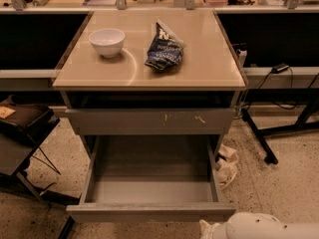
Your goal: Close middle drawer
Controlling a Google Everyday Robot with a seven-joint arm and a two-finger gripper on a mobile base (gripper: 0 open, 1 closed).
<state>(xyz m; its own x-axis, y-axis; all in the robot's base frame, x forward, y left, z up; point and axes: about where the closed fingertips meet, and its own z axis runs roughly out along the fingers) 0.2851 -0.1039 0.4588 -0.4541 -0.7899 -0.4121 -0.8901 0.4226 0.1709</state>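
The middle drawer [149, 212] is pulled far out of the cabinet toward me. It is wide, shallow and grey, with a plain flat front and a bare grey inside [149, 171]. Above it is a grey drawer front with pale scratch marks [149, 121], standing slightly out from the cabinet. My white arm [261, 228] shows at the bottom right, just in front of the drawer's right front corner. The gripper itself is below the frame edge and not in view.
The cabinet's tan top [209, 59] holds a white bowl [106, 41] and a dark blue chip bag [164, 51]. Crumpled pale paper [227, 166] lies on the floor right of the drawer. Dark furniture [22, 133] stands at the left, and a black table leg [259, 138] at the right.
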